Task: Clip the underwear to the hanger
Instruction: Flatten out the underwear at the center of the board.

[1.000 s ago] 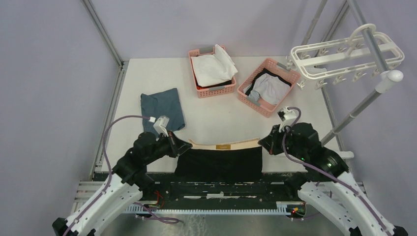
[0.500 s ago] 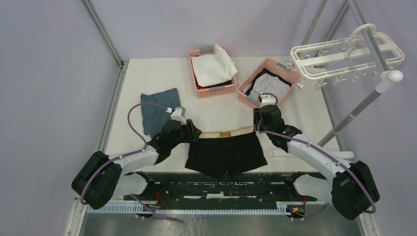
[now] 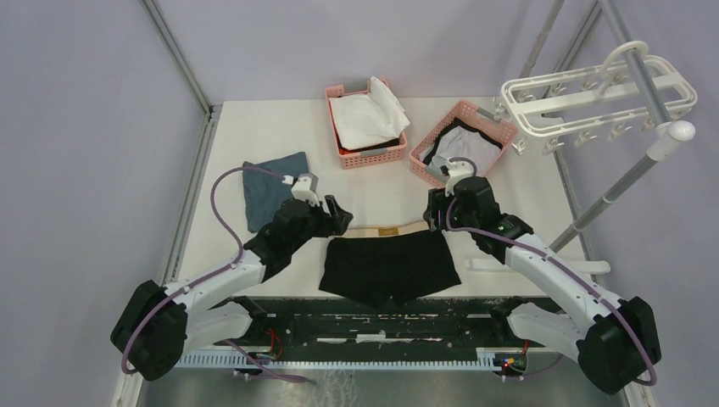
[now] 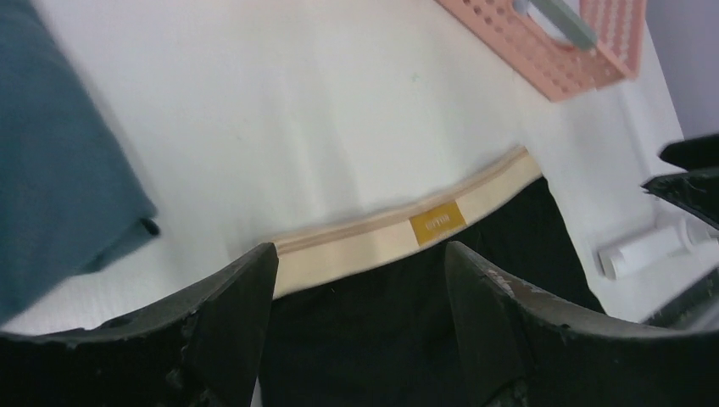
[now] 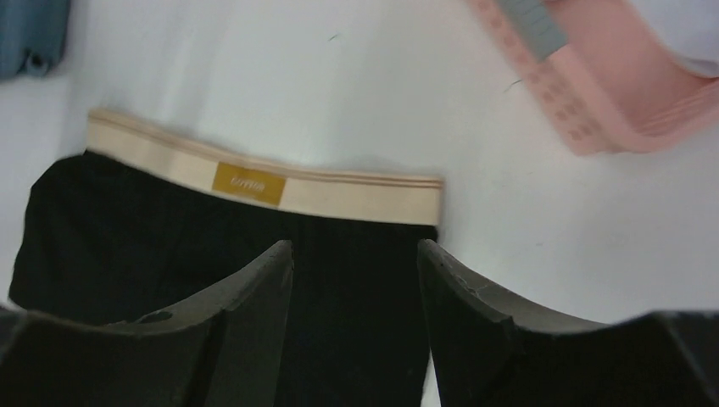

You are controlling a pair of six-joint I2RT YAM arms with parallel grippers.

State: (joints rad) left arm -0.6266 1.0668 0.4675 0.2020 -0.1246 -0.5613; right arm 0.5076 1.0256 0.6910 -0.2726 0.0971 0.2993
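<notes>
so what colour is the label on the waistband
Mustard yellow label, clearest in the right wrist view.

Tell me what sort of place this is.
Likely a robot test cell staged for laundry chores: a white plastic clip hanger on a metal stand, two pink plastic baskets of clothes on a white table.

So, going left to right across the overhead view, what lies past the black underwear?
Folded blue cloth → pink basket with white laundry → second pink basket → white hanger, hanging off the table's right side.
</notes>
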